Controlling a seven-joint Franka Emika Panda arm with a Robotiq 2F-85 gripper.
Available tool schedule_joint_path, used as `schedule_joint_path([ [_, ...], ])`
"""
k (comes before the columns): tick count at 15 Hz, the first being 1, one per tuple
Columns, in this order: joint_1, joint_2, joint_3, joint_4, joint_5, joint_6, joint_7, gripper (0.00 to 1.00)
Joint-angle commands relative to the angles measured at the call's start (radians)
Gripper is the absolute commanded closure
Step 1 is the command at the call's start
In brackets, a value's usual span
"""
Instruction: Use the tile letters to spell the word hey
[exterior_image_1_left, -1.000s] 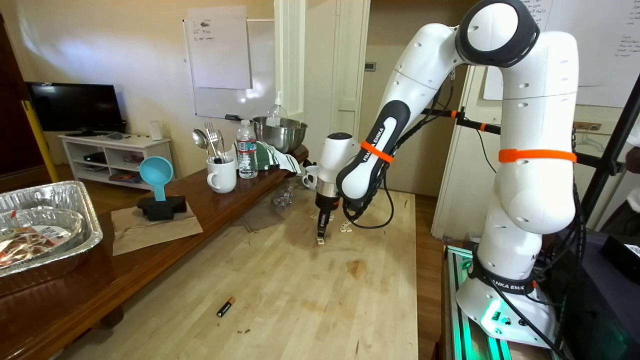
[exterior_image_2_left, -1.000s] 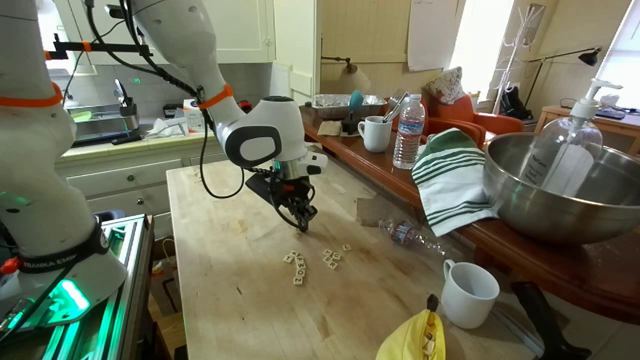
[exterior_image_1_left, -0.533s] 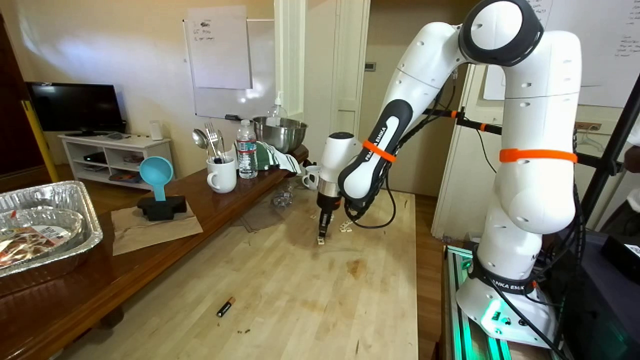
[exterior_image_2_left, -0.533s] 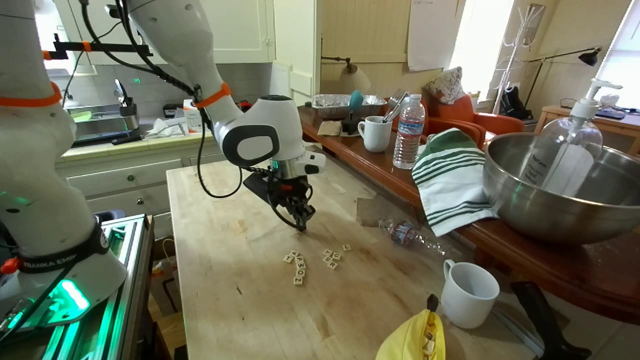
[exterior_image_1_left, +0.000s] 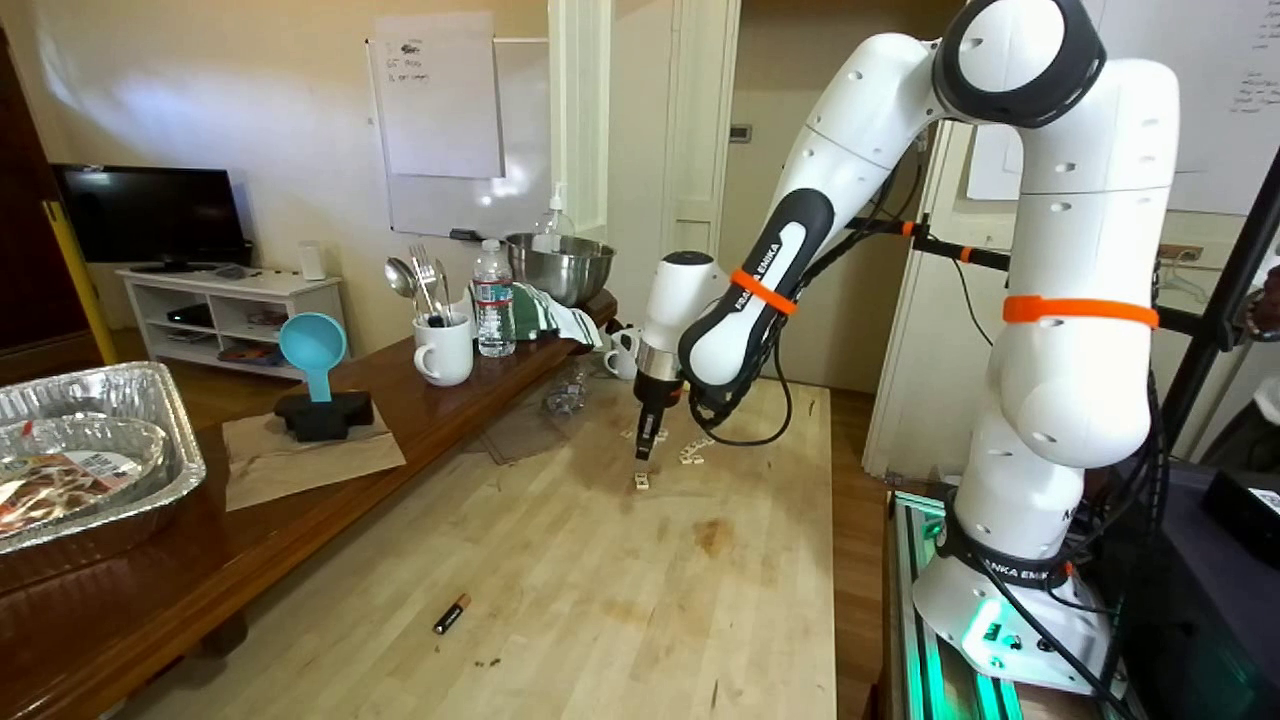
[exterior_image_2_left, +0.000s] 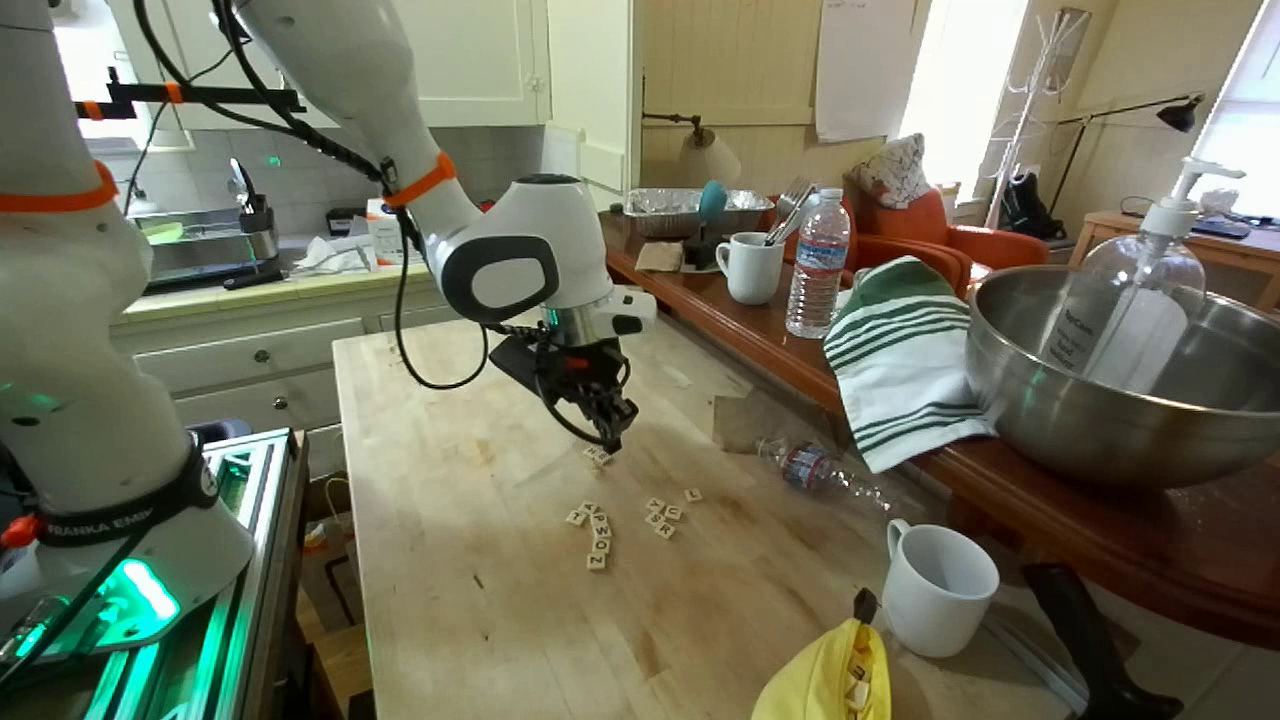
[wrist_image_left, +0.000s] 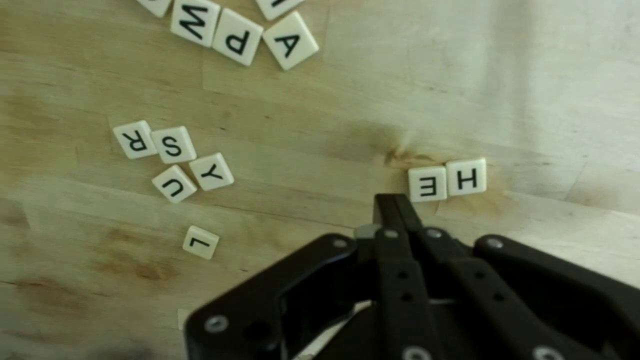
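The H tile (wrist_image_left: 466, 177) and E tile (wrist_image_left: 428, 184) lie touching side by side on the wooden table, letters reading upside down in the wrist view. They also show as a small pale pair (exterior_image_2_left: 598, 455) just under the gripper in an exterior view. My gripper (wrist_image_left: 392, 200) is shut with nothing between its fingertips, raised a little above the table beside the E tile. The Y tile (wrist_image_left: 211, 171) lies in a loose cluster with the R (wrist_image_left: 135, 139), S (wrist_image_left: 173, 144) and U (wrist_image_left: 174, 184) tiles. The L tile (wrist_image_left: 201, 242) lies apart.
More tiles, among them W (wrist_image_left: 195, 22), P (wrist_image_left: 237, 36) and A (wrist_image_left: 290, 40), form another group. A plastic bottle (exterior_image_2_left: 815, 468), a white mug (exterior_image_2_left: 940, 590) and a yellow pouch (exterior_image_2_left: 830, 670) stand or lie on the table. A battery (exterior_image_1_left: 452, 614) lies farther off.
My gripper has risen off the table, up and away from the tile pair. The pair, hidden behind the gripper before in an exterior view, now shows below it. The other tiles have not moved.
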Motion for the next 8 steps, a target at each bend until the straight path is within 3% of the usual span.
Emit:
schedule_joint_path([
  [1, -0.009, -0.009, -0.039, -0.005, -0.041, 0.029, 0.007, 1.00],
  [8, -0.037, 0.038, -0.106, 0.054, -0.095, 0.035, 0.005, 1.00],
])
